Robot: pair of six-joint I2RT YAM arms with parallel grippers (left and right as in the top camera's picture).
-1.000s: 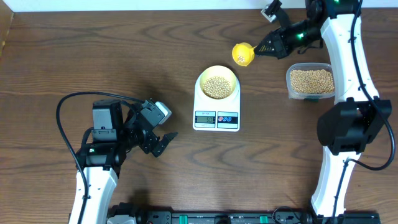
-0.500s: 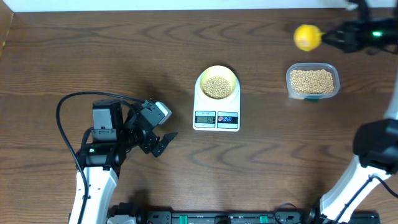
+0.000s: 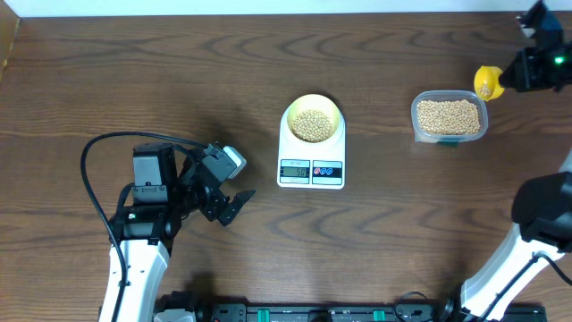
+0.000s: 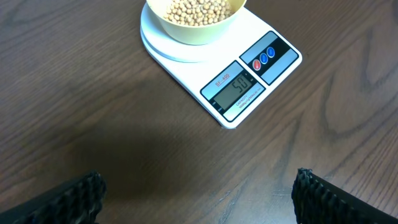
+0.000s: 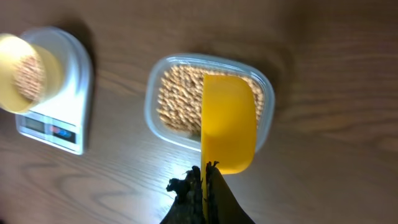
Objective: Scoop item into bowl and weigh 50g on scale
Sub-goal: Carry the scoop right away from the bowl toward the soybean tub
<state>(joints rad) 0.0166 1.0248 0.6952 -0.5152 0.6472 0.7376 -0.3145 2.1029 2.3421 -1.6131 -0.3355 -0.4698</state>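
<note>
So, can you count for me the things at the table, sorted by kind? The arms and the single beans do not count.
Containers: 2 (bowl, clear tub)
Scale: 1
Scoop: 1
Total: 4

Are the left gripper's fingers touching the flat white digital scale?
Apart: left wrist view shows bare table between the left fingers and the scale.
</note>
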